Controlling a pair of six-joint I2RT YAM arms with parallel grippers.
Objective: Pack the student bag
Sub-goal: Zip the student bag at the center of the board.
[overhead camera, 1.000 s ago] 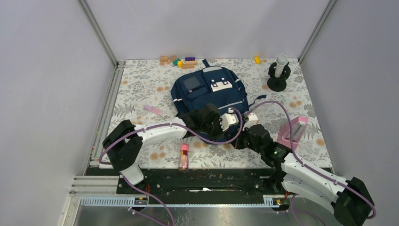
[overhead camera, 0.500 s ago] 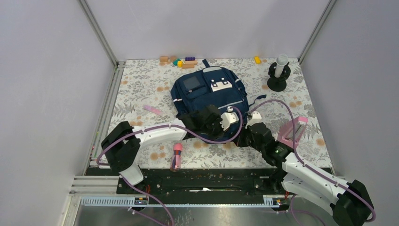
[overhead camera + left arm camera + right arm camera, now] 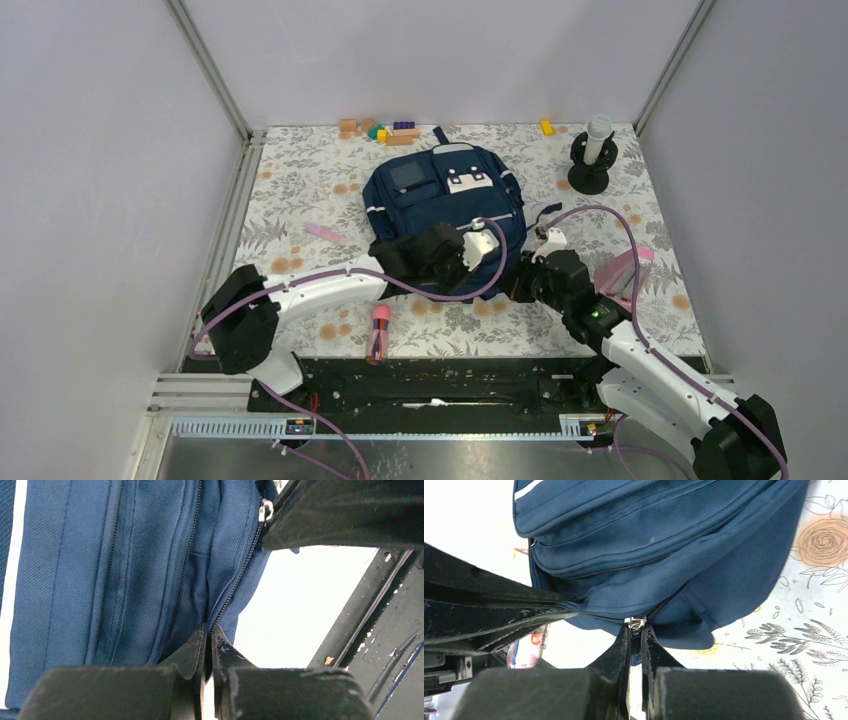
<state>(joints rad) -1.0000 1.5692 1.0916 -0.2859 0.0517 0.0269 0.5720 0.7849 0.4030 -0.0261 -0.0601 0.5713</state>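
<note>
The navy student bag (image 3: 440, 195) lies flat mid-table, its bottom edge toward me. My left gripper (image 3: 482, 270) is shut on the bag's fabric beside a zipper line (image 3: 235, 587) at the near edge; its fingertips (image 3: 197, 642) pinch the seam. My right gripper (image 3: 518, 284) is shut on the metal zipper pull (image 3: 636, 624) at the bag's lower right corner. The left gripper's black fingers (image 3: 514, 612) show close to the left of that pull. The bag's inside is hidden.
A pink-capped bottle (image 3: 379, 331) lies by the near edge, also in the right wrist view (image 3: 526, 650). A pink case (image 3: 630, 266) lies right of my right arm. A pink eraser (image 3: 325, 233), wooden blocks (image 3: 385, 130), a yellow block (image 3: 546, 127), a black stand (image 3: 592, 152).
The bottle has rolled a little left. The pink case has stayed put behind my right arm. Both grippers have shifted slightly back, the left one left and the right one right, still pinching the bag's edge.
</note>
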